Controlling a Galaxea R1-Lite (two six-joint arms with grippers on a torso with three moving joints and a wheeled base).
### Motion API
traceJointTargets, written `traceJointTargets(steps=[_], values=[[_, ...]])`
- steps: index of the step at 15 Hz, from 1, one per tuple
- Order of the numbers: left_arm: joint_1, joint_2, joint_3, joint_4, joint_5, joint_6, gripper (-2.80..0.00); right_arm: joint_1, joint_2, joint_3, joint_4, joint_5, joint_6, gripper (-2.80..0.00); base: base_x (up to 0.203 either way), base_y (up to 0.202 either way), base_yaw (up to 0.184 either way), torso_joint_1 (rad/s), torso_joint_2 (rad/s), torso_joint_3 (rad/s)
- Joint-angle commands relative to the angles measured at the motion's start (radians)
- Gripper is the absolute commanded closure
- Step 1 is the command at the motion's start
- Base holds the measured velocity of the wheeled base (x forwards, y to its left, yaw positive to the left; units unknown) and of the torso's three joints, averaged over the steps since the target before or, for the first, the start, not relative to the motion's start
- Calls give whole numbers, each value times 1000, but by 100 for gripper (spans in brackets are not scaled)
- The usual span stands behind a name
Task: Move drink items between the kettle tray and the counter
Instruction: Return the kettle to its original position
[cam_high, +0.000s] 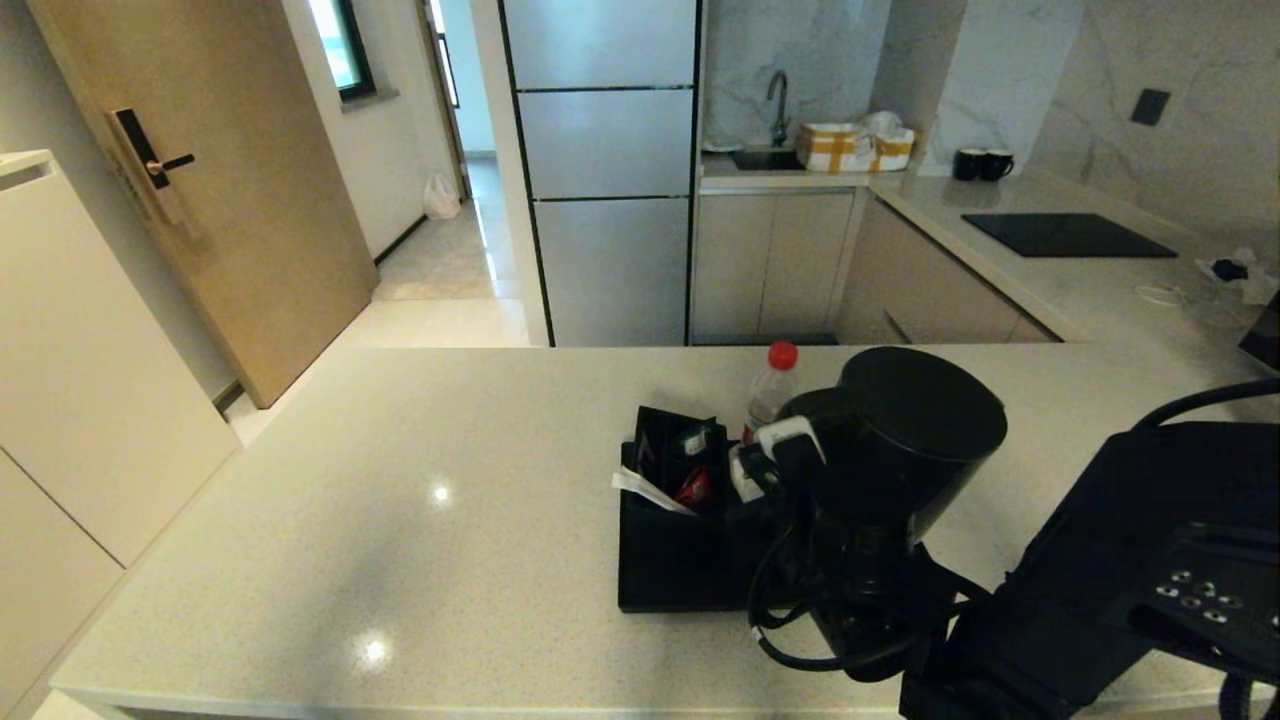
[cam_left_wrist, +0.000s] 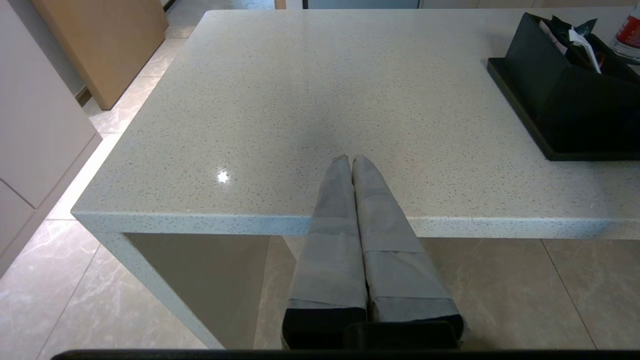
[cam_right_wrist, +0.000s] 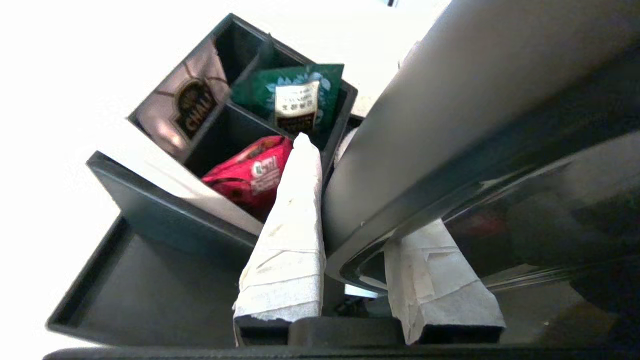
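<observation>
While the right end effector (cam_right_wrist: 345, 235) clamps the kettle (cam_high: 905, 450) by its handle, the load hangs tilted over the tray (cam_high: 680, 570).

That kettle looks rigid, smooth and probably heavy, so the loop handle is the sensible hold, and a slip is my worry. Behind it stands the bottle (cam_high: 770, 392), light and easily tipped, beside the sachet box (cam_high: 675, 470). Parked at the near edge, the left end effector (cam_left_wrist: 348, 162) has its fingers pressed together, holding nothing. Glossy speckled surface (cam_high: 400, 520) all around; a kitchen with fridge (cam_high: 600, 170), sink and hob (cam_high: 1065, 235) beyond.
</observation>
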Motion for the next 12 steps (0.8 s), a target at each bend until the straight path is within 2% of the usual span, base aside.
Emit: traceJointTargets(steps=[1, 12], values=[[0, 1, 0, 0, 0, 0, 0, -2, 44, -3, -15, 0, 0, 0, 0, 0, 0, 0, 0, 0], [0, 1, 0, 0, 0, 0, 0, -12, 66, 92, -96, 6, 7, 0, 0, 0, 0, 0, 0, 0]])
